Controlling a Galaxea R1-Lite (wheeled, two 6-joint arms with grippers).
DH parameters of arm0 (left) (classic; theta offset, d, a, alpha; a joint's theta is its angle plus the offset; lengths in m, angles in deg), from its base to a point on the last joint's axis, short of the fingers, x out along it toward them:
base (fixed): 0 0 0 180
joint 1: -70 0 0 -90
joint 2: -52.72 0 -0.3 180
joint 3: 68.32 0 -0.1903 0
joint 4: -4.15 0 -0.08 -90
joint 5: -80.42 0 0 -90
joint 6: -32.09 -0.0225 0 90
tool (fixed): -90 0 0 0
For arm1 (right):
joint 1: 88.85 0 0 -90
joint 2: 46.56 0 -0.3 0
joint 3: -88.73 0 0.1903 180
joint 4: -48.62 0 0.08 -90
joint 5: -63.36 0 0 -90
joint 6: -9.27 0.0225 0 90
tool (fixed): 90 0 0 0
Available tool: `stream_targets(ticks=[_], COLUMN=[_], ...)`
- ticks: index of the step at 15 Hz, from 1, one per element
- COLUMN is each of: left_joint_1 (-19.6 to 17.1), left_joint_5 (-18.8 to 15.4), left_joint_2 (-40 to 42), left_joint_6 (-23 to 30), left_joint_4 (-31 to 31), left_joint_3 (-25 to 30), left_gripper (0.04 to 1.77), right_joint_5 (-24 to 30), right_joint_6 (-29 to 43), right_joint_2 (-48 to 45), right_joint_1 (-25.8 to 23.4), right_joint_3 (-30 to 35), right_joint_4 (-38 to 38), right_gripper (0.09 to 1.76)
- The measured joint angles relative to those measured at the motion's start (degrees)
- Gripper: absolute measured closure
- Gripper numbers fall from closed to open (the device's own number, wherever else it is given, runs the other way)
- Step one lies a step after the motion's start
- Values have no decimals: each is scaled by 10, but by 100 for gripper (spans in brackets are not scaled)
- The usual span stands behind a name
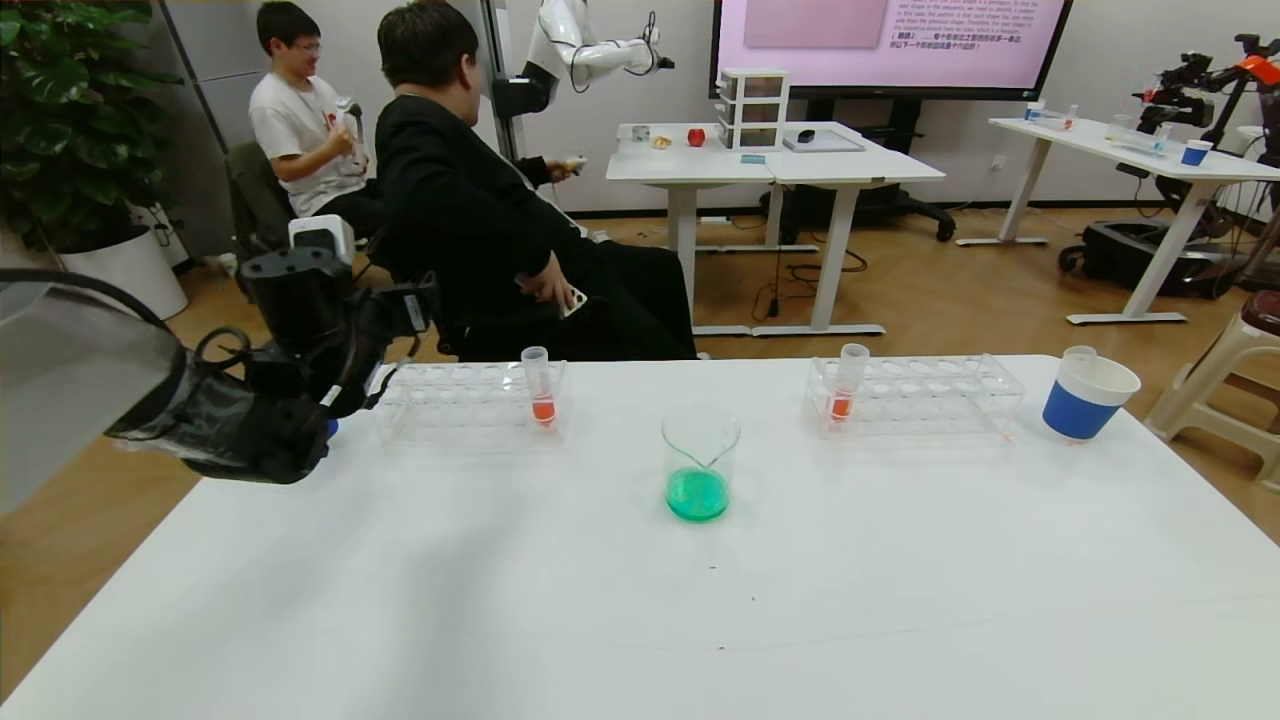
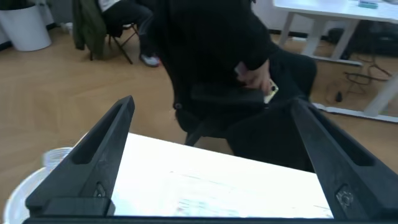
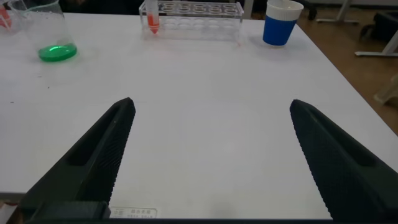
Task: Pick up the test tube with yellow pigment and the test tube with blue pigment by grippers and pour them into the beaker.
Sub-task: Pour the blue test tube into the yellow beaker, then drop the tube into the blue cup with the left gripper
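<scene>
The beaker (image 1: 700,465) stands at the table's middle with green liquid in its bottom; it also shows in the right wrist view (image 3: 43,31). No tube with yellow or blue liquid is in view. My left gripper (image 1: 410,305) is at the table's far left corner, beside the left rack, pointing at the seated person. In the left wrist view the left gripper (image 2: 212,104) is open and empty. My right gripper (image 3: 211,104) is out of the head view; in its wrist view it is open and empty over bare table near the front right.
Two clear racks, left (image 1: 470,400) and right (image 1: 915,390), each hold one orange-red tube (image 1: 541,385) (image 1: 847,382). A blue-and-white paper cup (image 1: 1085,395) stands at far right. A white cup rim (image 2: 31,186) shows under the left gripper. A person in black sits just behind the table.
</scene>
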Motion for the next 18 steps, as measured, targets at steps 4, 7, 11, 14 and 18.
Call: stream_targets(ticks=[4, 7, 11, 14, 18], left_joint_1=[25, 29, 52, 84, 99], left_joint_5=[1, -4, -7, -7, -1], left_joint_2=[43, 117, 260, 383, 547], left_joint_6=[-12, -23, -29, -56, -109], left_joint_4=[1, 22, 88, 137, 217], left_joint_3=[22, 53, 93, 138, 215], left_gripper=[6, 6, 6, 6, 6], right_joint_5=[0, 0, 0, 0, 0], right_joint_6=[0, 0, 0, 0, 0], right_joint_2=[0, 0, 0, 0, 0], right_joint_1=[0, 0, 0, 0, 0], right_joint_3=[0, 0, 0, 0, 0], right_joint_4=[0, 0, 0, 0, 0], right_gripper=[11, 11, 11, 11, 11])
